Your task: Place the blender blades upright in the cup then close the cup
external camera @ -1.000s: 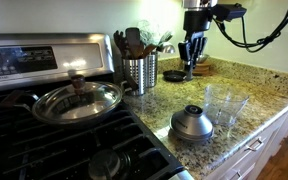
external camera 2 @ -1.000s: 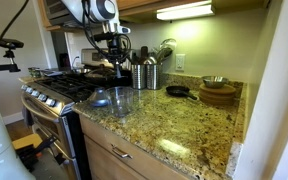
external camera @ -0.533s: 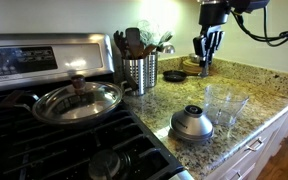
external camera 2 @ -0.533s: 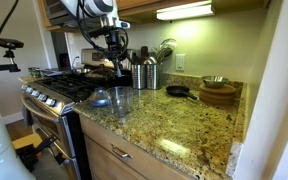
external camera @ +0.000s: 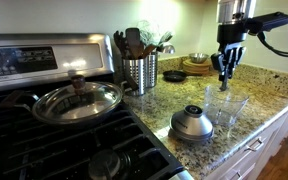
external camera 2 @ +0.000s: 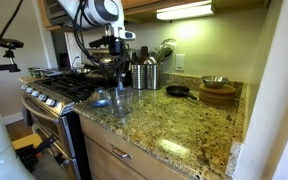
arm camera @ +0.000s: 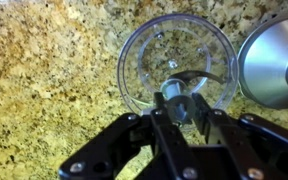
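Setting: a home kitchen, where a speckled granite bench (external camera: 162, 104) runs beside a gas stove (external camera: 44, 135). A pan under a glass lid (external camera: 77, 100) sits on a burner.
Background: a perforated steel utensil holder (external camera: 139, 72) stands at the back of the bench, well apart from the work.
Cup: the clear cup (external camera: 224, 104) stands upright and open-mouthed near the front edge of the bench. In the wrist view its wall (arm camera: 134, 60) rings a bare floor.
Lid: the silver dome lid (external camera: 192, 123) rests on the bench just beside the cup, knob up and not touching it.
Gripper: the gripper (arm camera: 184, 112) is drawn in narrow and clamps the hub of the blender blades (arm camera: 189, 78). A curved blade shows just past the fingertips.
Key relation: the cup lies straight below the gripper (external camera: 227, 70). From the wrist, the hub falls inside the rim's outline, nearer the gripper-side edge than the centre, though the viewing angle may account for that.
Height: in both exterior views the fingertips hang above the rim, apart from it.
Axis: the blade shaft appears to point down, in line with the cup's upright axis. Any fine tilt cannot be told.
Stage, judged: the blades are not yet in the cup, and the lid is off.
Next move, judged: a straight descent, perhaps with a slight nudge toward the centre.
Risk, judged: a blade tip catching the thin rim could tip the light cup.
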### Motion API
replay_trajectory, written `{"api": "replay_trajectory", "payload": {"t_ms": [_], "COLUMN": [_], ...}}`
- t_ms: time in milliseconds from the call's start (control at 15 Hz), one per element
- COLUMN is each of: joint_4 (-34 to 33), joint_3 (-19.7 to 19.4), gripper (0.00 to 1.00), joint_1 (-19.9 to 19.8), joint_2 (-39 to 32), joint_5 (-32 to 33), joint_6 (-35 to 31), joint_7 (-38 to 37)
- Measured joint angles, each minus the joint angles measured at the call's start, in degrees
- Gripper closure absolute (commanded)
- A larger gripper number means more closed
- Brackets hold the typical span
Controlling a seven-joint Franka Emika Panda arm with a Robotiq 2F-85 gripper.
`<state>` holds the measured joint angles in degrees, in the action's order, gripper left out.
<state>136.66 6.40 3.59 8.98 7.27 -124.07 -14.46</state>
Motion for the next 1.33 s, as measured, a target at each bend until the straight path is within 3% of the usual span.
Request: {"api": "replay_trajectory", "payload": {"t_ms": [1333], "joint_4": [9.01], "joint_3": [0.08], "gripper": [0.87], "joint_1": [-0.18], "joint_2": [2.26], "joint_5": [-0.51], "joint_6": [-11.18], "joint_7": [-1.85]}}
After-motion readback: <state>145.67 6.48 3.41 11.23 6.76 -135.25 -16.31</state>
